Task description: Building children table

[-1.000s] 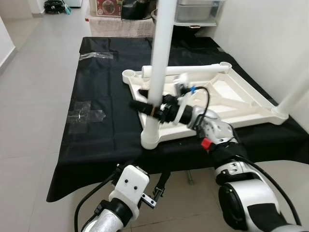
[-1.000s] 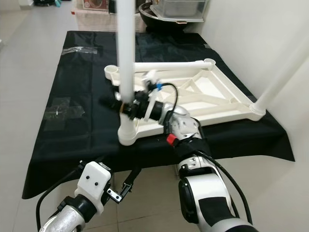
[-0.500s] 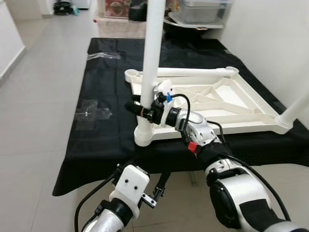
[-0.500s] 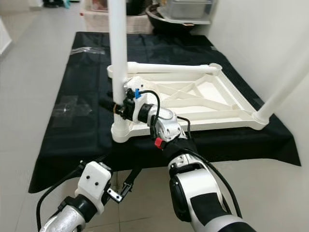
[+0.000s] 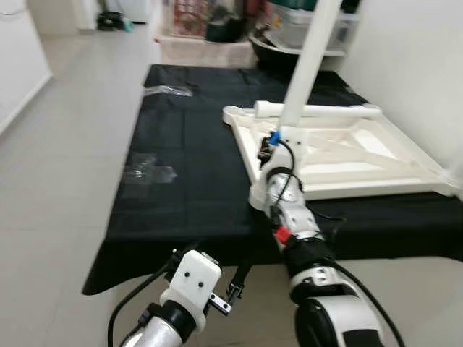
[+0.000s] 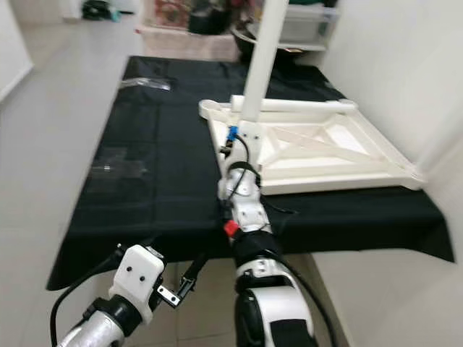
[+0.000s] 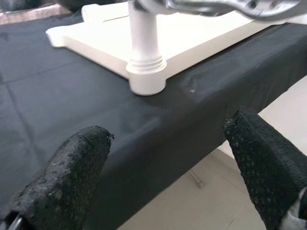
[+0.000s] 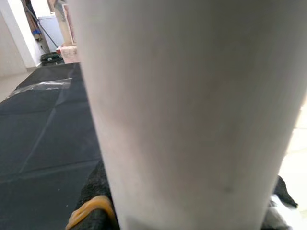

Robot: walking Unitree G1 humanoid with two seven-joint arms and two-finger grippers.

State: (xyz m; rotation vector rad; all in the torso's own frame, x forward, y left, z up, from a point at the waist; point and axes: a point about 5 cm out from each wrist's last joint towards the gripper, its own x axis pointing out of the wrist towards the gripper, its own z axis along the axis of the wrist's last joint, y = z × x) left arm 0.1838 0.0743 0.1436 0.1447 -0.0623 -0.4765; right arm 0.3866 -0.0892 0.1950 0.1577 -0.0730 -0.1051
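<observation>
Right gripper is closed on the table leg at centre frame; leg should be kept vertical while seated. Left gripper is held open, empty.

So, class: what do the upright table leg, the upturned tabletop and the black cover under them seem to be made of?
Table leg: probably moulded plastic, smooth matt white, with a ridged collar at its socket.
Tabletop: likely the same plastic, cream-white, with moulded ribs on its underside.
Black cover: seemingly thin fabric or sheeting; it creases and drapes over the edge.

A home: tiled floor, storage boxes behind.
</observation>
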